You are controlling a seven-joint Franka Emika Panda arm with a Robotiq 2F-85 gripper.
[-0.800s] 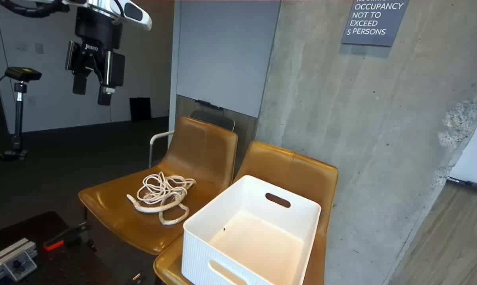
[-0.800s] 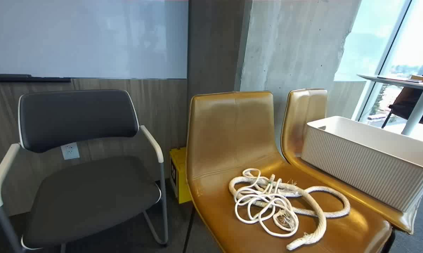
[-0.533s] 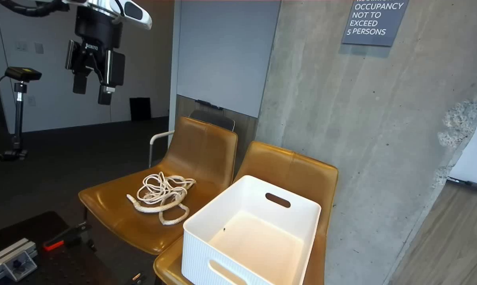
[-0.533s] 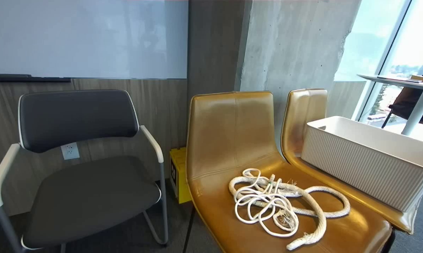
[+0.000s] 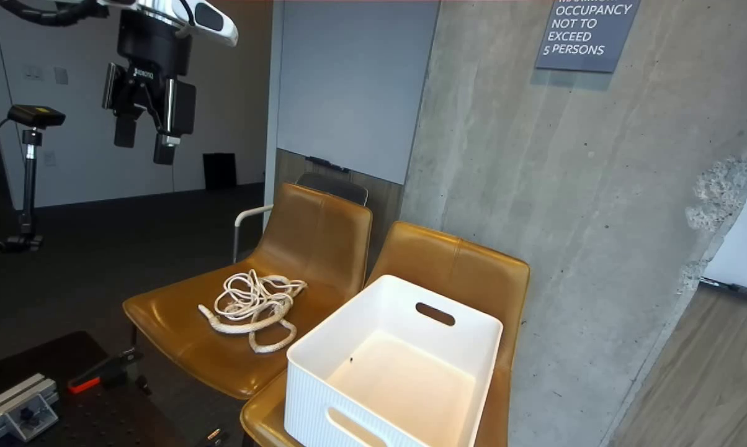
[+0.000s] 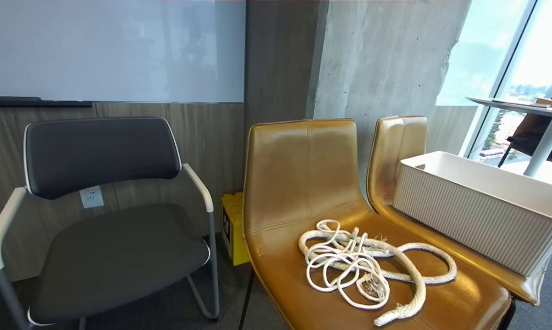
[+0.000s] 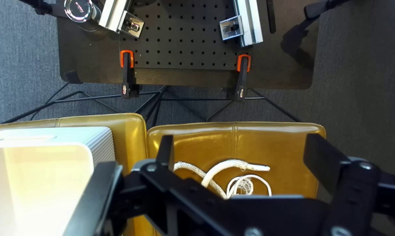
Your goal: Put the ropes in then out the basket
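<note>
The ropes (image 5: 237,328) lie in a loose tangle on the seat of a tan chair in both exterior views, some thick and braided, others thin and looped. On the neighbouring tan chair stands the white basket (image 5: 305,397), upright, with nothing inside but a tiny dark speck. High above the rope chair, at upper left of an exterior view, my gripper (image 5: 144,146) points down with its fingers wide apart and nothing between them. From the wrist view, part of the ropes (image 7: 228,164) shows below the open jaws; the gripper body hides the rest. The basket (image 7: 103,144) appears at left there.
A dark perforated table (image 7: 184,75) with orange-tipped clamps (image 7: 127,59) and metal rails stands in front of the chairs. A black camera stand (image 5: 31,180) rises at left. Behind the chairs is a concrete wall (image 5: 597,217); a grey armchair (image 6: 120,256) stands beside them.
</note>
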